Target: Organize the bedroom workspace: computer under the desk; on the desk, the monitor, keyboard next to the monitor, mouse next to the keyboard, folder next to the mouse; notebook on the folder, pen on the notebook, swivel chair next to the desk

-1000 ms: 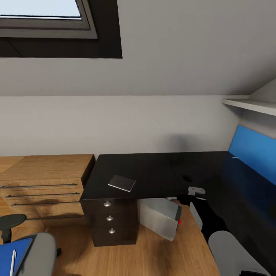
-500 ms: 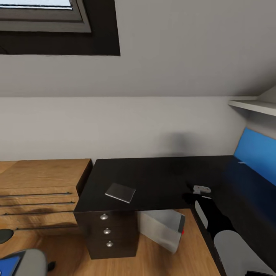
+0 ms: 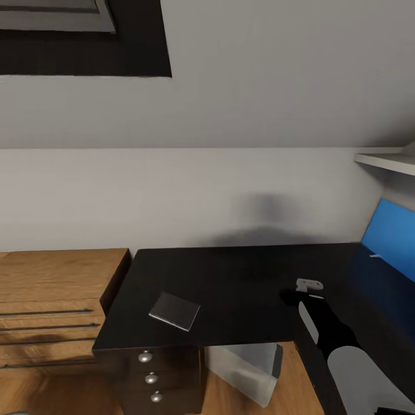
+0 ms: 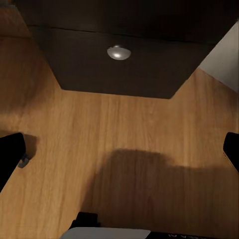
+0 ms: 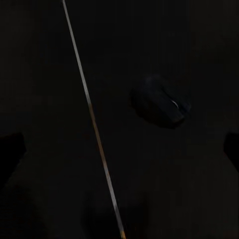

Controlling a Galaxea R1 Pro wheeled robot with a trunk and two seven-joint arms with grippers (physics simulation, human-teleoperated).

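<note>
- I see a small thin dark grey notebook [image 3: 174,310] lying flat on the black L-shaped desk [image 3: 242,276].
- A small black oval mouse [image 5: 160,101] lies on it too.
- Both my grippers, left [image 4: 119,149] and right [image 5: 119,144], are spread wide, holding nothing.

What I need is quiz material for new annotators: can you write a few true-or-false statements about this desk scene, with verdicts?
1. The notebook lies flat on the desk. True.
2. The computer stands on top of the desk. False: it sits on the floor beneath the desk top.
3. A wooden drawer unit stands right beside the desk. True.
4. The right hand is shut on the mouse. False: its fingers are spread wide, and the mouse lies on the dark desk surface ahead of them, untouched.
</note>
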